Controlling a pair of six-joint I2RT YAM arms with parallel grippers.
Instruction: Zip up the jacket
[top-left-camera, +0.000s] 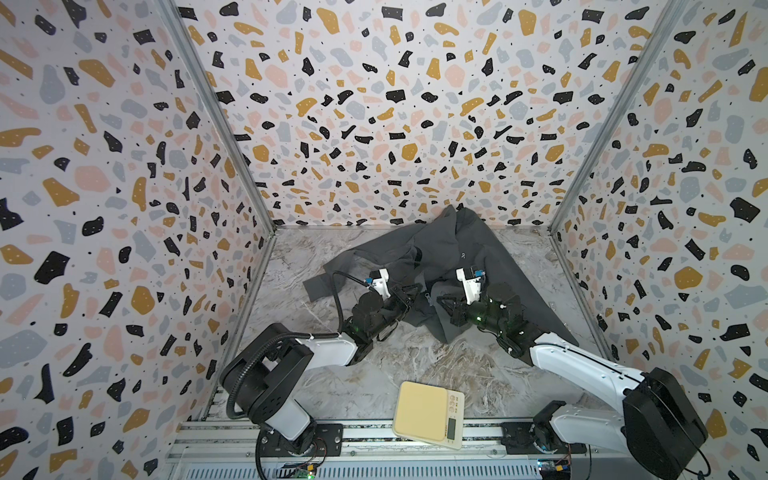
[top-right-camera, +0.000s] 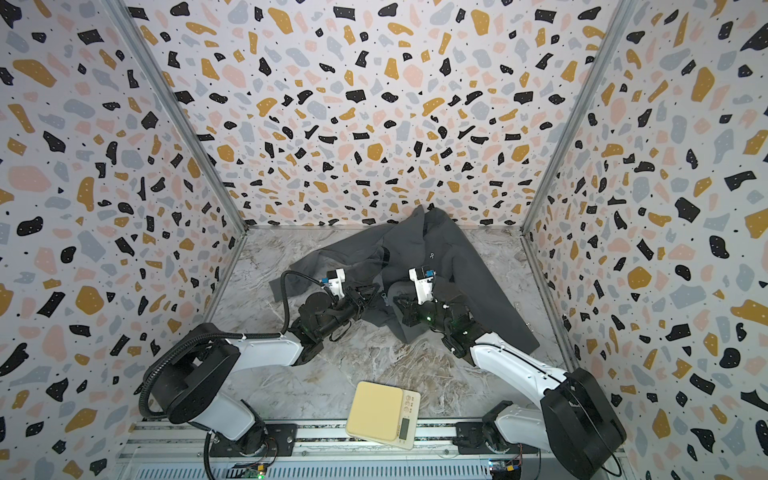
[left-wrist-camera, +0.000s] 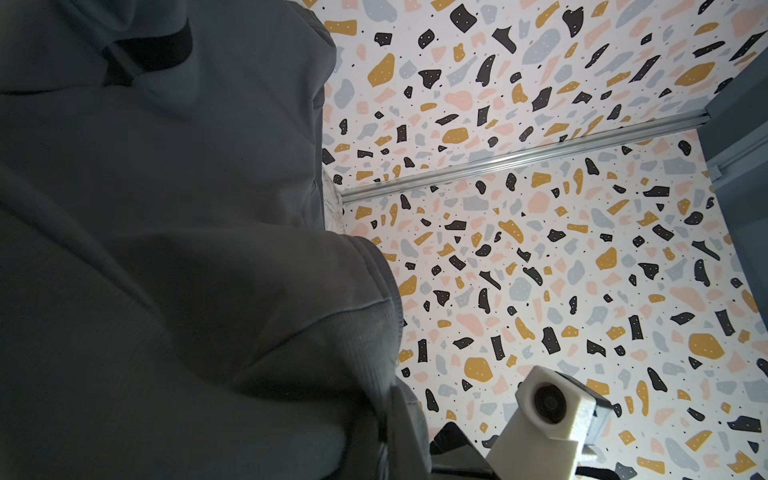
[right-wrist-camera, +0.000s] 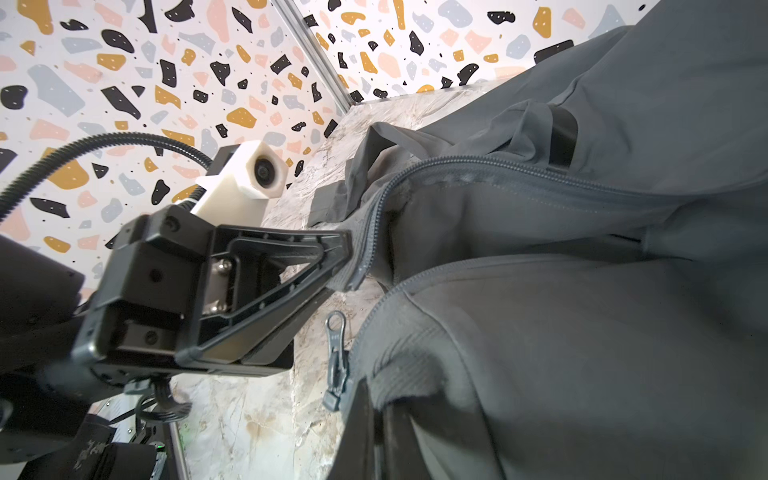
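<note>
Tabletop in grey-and-tan marble print (top-left-camera: 374, 365) had the dark charcoal-grey fabric jacket (top-left-camera: 457, 249) spread over its far half, collar up against the back wall and hem pointing toward the arms, front open at the bottom. That layout made sense to me: the zip's starting end sat right where both arms could reach it.

Cream square kitchen scale (top-left-camera: 428, 415) was parked at the near edge, well clear of everything, not involved.

Left black parallel gripper (right-wrist-camera: 348, 249) was clamped tight on the bottom tip of one zip edge, pulling that toothed tape (right-wrist-camera: 374, 232) out straight, I'd guess so the pin end could be fed in.

Right black parallel gripper (top-left-camera: 444, 302) was closed too, and from its wrist view it looked pinched on the other front panel's hem just below the slider, though the exact contact was blurry.

Small grey metal zip slider with its dangling pull tab (right-wrist-camera: 336, 361) hung off that panel's bottom corner, near the left-held tape but apart from it, so the two halves weren't joined yet
</note>
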